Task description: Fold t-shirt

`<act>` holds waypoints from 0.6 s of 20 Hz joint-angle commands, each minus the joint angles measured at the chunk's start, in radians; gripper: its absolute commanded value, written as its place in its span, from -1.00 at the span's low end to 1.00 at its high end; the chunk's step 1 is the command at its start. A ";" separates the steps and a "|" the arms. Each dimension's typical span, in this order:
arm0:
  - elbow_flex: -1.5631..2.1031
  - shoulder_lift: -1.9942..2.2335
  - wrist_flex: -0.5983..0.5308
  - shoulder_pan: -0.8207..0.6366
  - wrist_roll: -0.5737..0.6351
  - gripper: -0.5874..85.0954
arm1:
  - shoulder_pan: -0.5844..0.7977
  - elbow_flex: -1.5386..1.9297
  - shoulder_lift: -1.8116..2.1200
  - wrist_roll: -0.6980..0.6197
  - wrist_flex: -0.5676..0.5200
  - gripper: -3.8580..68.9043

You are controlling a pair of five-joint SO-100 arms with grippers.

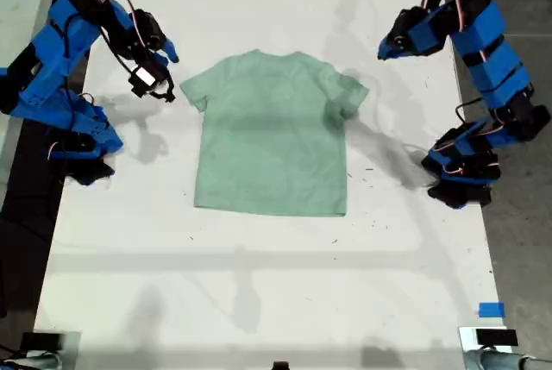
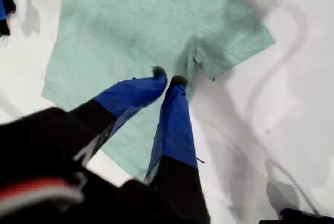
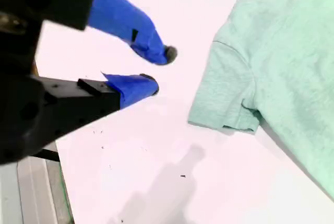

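The t-shirt [image 1: 272, 133] lies flat on the white table [image 1: 259, 275], pale mint green, with its collar toward the exterior view's top and both sleeves spread. My first gripper [image 1: 382, 49] hangs in the air at the exterior view's upper right, just beyond the near sleeve [image 2: 235, 46]. It is shut, tips nearly touching and holding nothing [image 2: 168, 77]. My second gripper [image 1: 172, 75] hovers at the exterior view's upper left, open and empty [image 3: 159, 68], a short way from the other sleeve [image 3: 224, 98]. Neither gripper touches the t-shirt [image 3: 292, 57].
The arm bases stand at the table's edges, one at the exterior view's left [image 1: 82, 141] and one at its right [image 1: 461, 172]. A blue tape square [image 1: 491, 309] sits near the exterior view's lower right corner. Bare white table lies below the shirt's hem.
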 commanded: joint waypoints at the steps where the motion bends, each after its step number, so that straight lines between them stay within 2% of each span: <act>1: -0.052 -0.008 0.006 -0.025 0.017 -0.48 | 0.029 -0.057 -0.032 -0.072 0.006 -0.33; 3: -0.051 -0.026 0.006 -0.026 0.020 -0.39 | 0.044 -0.029 -0.081 -0.127 0.003 -0.16; 5: -0.051 -0.035 0.003 -0.026 0.025 -0.39 | 0.067 -0.003 -0.129 -0.195 -0.009 0.04; 12: -0.051 -0.035 0.002 -0.023 0.025 -0.39 | 0.193 0.293 -0.175 -0.376 -0.287 0.07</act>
